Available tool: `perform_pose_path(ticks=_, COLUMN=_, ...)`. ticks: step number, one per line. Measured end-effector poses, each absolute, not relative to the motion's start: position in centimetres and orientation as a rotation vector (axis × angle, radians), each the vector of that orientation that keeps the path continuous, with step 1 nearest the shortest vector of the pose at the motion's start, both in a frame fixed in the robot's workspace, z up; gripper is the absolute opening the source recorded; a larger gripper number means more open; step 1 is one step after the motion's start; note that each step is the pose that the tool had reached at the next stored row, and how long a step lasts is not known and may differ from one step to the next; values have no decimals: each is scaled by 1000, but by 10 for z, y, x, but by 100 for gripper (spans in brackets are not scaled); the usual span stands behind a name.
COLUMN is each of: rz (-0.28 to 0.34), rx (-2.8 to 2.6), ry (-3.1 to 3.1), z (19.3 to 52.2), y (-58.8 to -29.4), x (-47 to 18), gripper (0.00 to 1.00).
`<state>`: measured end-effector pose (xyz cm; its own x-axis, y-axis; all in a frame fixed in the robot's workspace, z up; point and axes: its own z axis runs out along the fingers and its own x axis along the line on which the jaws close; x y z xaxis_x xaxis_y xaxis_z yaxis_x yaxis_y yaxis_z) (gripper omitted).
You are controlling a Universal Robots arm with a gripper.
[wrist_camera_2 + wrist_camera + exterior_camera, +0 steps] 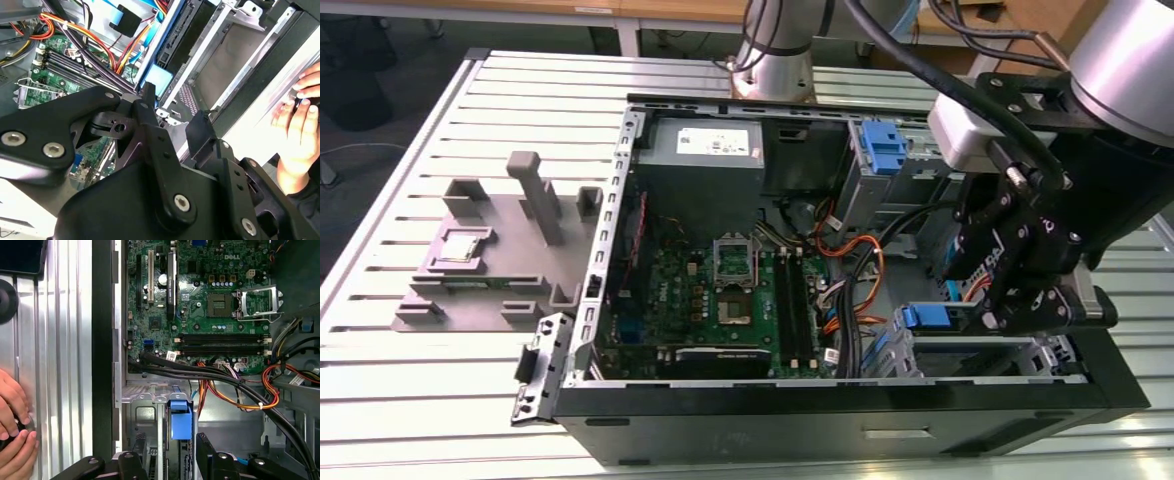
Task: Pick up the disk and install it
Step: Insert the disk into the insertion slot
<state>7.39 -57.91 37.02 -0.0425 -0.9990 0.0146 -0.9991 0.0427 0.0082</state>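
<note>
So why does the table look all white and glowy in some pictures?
In the second wrist view, strong light washes the table out to plain white beside the hand. In the first wrist view it carries bright streaks of glare. In the exterior view its near edge shines too, while the inside of the computer case looks dim and shadowed.
</note>
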Motion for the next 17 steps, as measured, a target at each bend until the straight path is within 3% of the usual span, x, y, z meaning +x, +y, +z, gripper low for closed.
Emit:
perform_pose_path(ticks=2, rz=7, rx=2162, ry=-2257, z=368, y=-580, x=74, gripper=52)
perform_pose_path(ticks=3, rz=6, rx=2162, ry=-2257, z=367, y=-580, x=74, gripper=15)
perform_pose_path(ticks=4, rz=7, rx=2162, ry=-2257, z=367, y=-580, x=74, gripper=10)
perform_pose_path(ticks=17, rz=-1, rx=2166, ry=-2260, z=370, y=-580, x=74, gripper=10)
